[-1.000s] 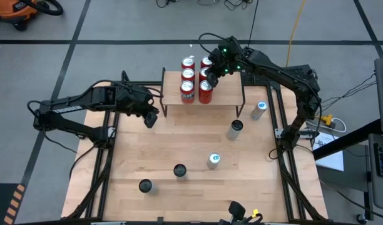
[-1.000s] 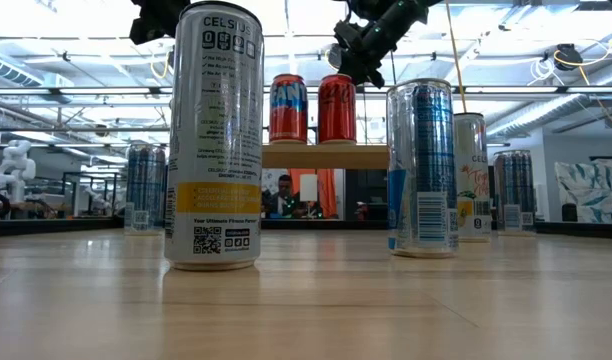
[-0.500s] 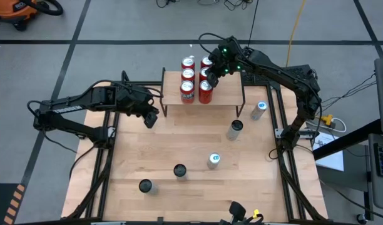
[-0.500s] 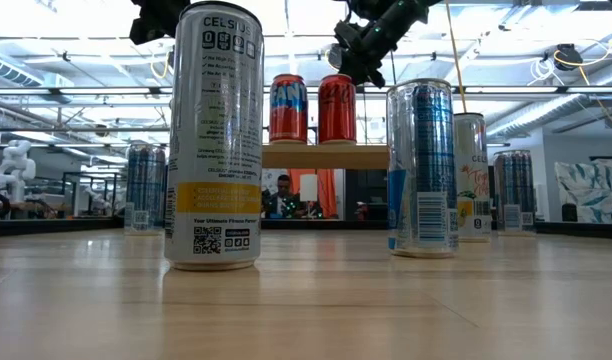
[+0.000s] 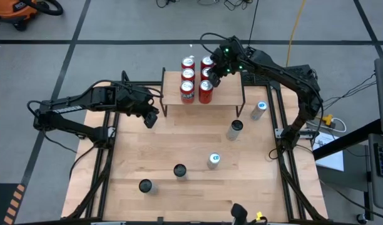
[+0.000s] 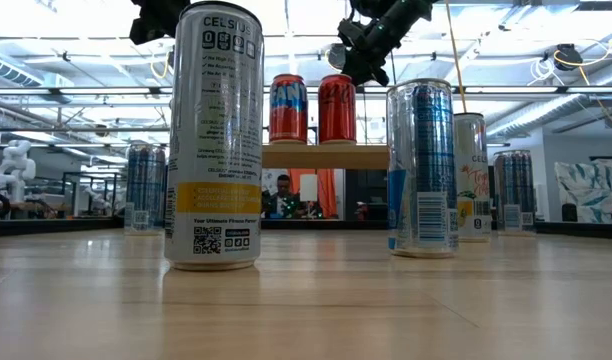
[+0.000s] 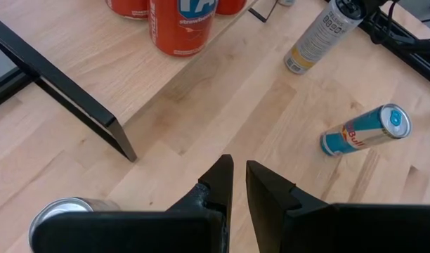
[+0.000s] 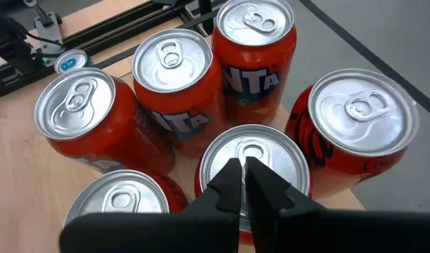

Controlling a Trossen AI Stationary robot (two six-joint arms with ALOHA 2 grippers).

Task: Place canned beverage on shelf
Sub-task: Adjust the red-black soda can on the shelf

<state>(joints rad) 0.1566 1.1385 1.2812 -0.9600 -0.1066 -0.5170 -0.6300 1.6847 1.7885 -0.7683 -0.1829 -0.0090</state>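
Observation:
The shelf (image 5: 228,92) stands at the table's far edge and carries several red cans (image 8: 174,84), upright on its wooden top. My right gripper (image 8: 242,177) is shut above them, its tips over the top of one red can (image 8: 268,151) in the right-hand row. In the low view it (image 6: 364,72) shows at about can-top height. My left gripper (image 5: 153,119) hovers shut over bare table near the shelf's left front leg (image 7: 81,105), holding nothing. My right gripper points slanting down from the table's right, with its shut fingertips (image 8: 229,176) over the lid of the red can (image 8: 271,161). Whether they touch the lid, I cannot tell. The can stands upright on the shelf.
Several slim cans stand loose on the table: two near the right edge (image 5: 259,110) (image 5: 234,130), one mid-table (image 5: 213,160), two toward the near left (image 5: 179,170) (image 5: 145,185). The right end of the shelf top is bare.

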